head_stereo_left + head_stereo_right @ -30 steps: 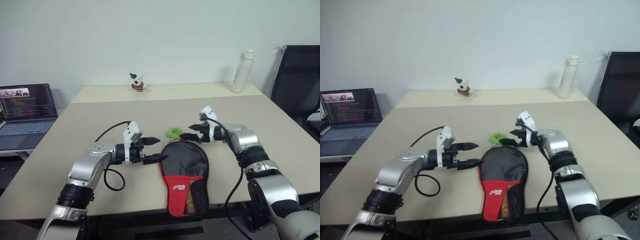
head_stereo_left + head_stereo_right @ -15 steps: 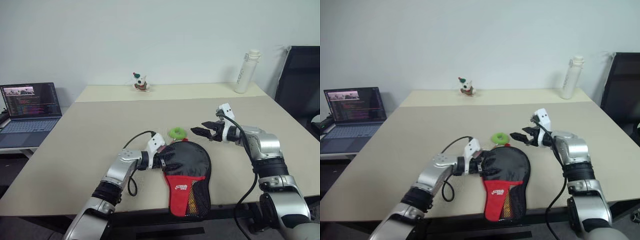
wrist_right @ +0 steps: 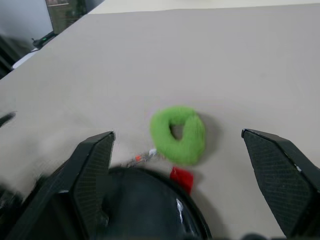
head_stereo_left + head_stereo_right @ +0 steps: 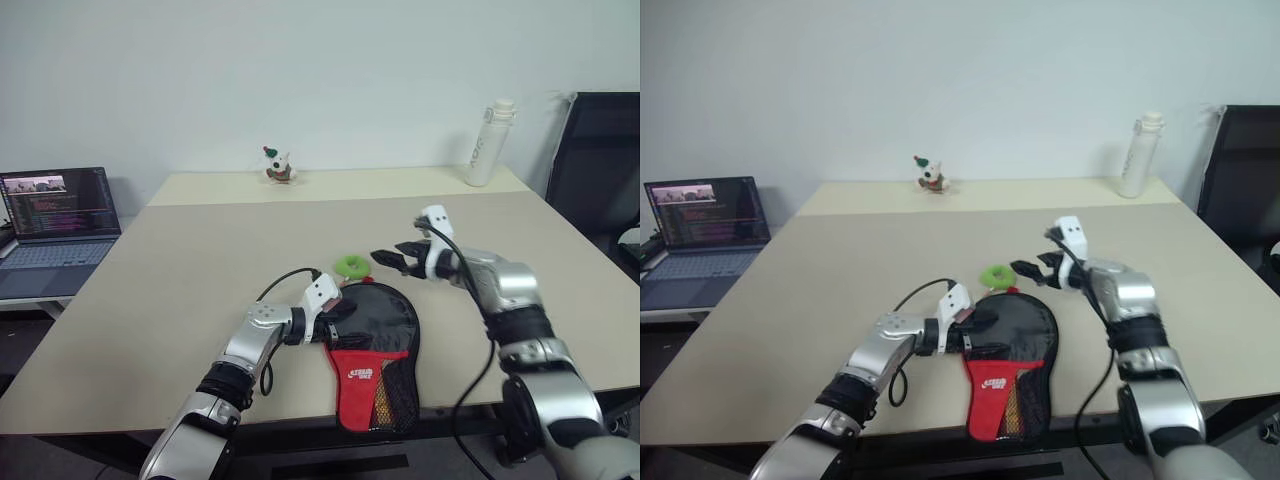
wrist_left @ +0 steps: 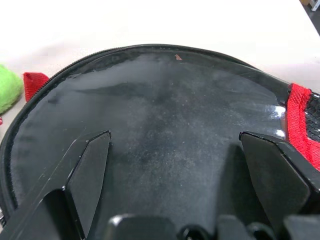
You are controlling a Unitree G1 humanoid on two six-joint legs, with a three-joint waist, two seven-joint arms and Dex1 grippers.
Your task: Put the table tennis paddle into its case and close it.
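The case point(image 4: 375, 335) lies flat near the table's front edge, with its round black part away from me and its red panel point(image 4: 358, 375) toward me. A bit of the table tennis paddle's light handle point(image 4: 381, 404) shows through the black mesh; the blade is hidden inside. My left gripper point(image 4: 337, 309) is open at the case's left edge, fingers point(image 5: 90, 170) spread over the black round part point(image 5: 170, 125). Just beyond the case's far edge my right gripper point(image 4: 386, 260) hovers open, holding nothing. A red tab point(image 3: 181, 178) sits at that edge, next to a green ring point(image 3: 179, 132).
A laptop point(image 4: 60, 215) stands on a side table at the left. At the back of the table point(image 4: 200, 260) are a small figurine point(image 4: 275, 166) and a white bottle point(image 4: 483, 142). A black chair point(image 4: 600, 160) is at the right.
My left gripper has dropped and moved right, from beside the case onto its left edge, staying open. The right gripper drifted slightly right and turned, still open.
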